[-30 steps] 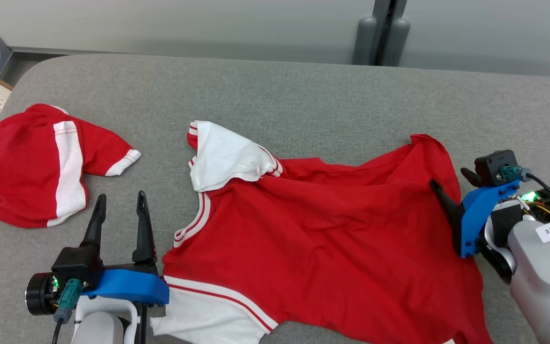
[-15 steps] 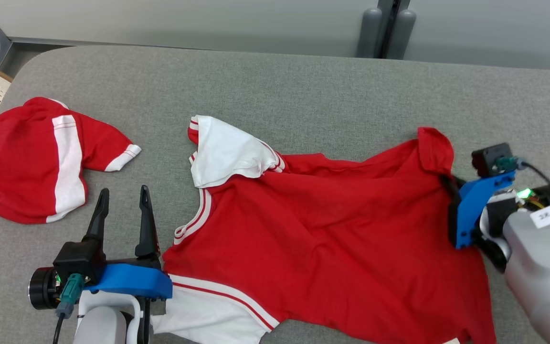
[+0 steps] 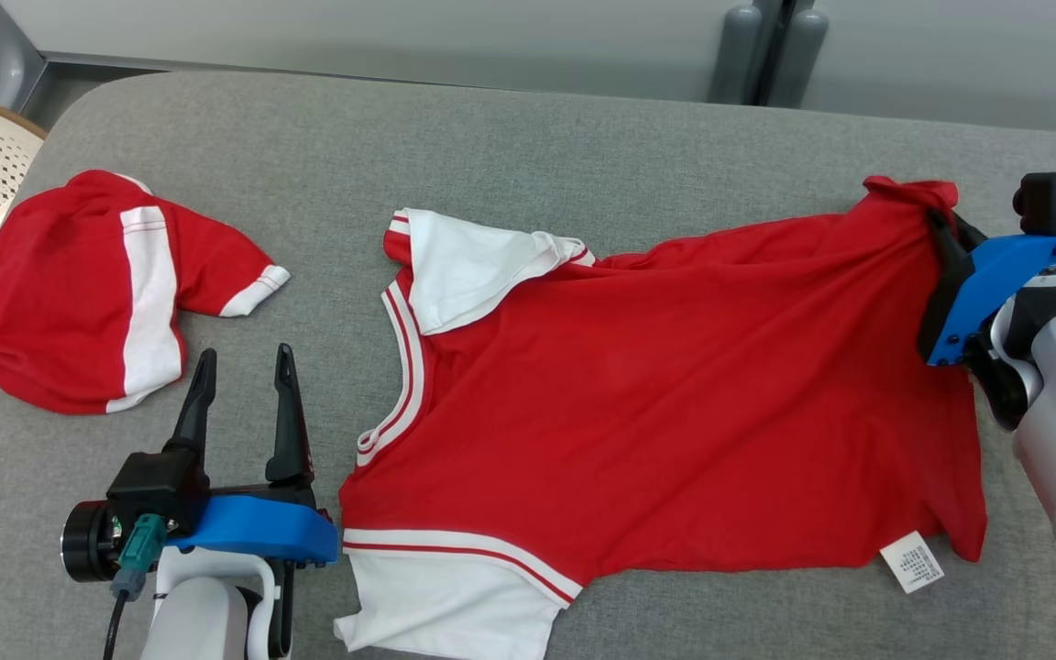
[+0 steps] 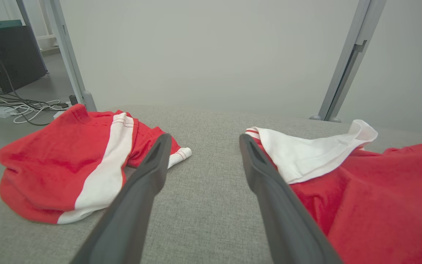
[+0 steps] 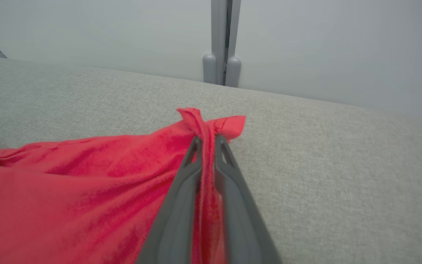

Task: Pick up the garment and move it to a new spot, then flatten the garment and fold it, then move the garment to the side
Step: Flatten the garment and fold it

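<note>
Right claw (image 3: 936, 227): clenched on the shirt (image 3: 656, 394). The right wrist view shows both fingers pressed together with a pinch of red cloth bunched between them (image 5: 207, 141). The bite is on the far hem corner (image 3: 908, 192), which stands up off the table (image 3: 528, 137) while the rest of the cloth lies down.

From that claw the shirt runs away toward the robot's left. Long axis lies across the table, side to side: hem at the right, collar (image 3: 400, 367) at the left. Creases fan from the pinch toward the far sleeve (image 3: 473, 266), which lies folded over on the chest, white side up. The near hem corner lies loose just by the right forearm, label (image 3: 911, 561) flipped out beside it.

Left claw (image 3: 244, 357): released, jaws wide apart, nothing between them, low over bare table. In its wrist view (image 4: 204, 139) the shirt lies just to its right. It sits just beside the collar end, with the near sleeve (image 3: 445, 605) close to its wrist.

Judgement: flattening under way. The pull must go along the long axis, so the left arm, nearer the collar, is the one to anchor that end.

Second shirt (image 3: 79, 293) heaped at far left, apart from the work.
</note>
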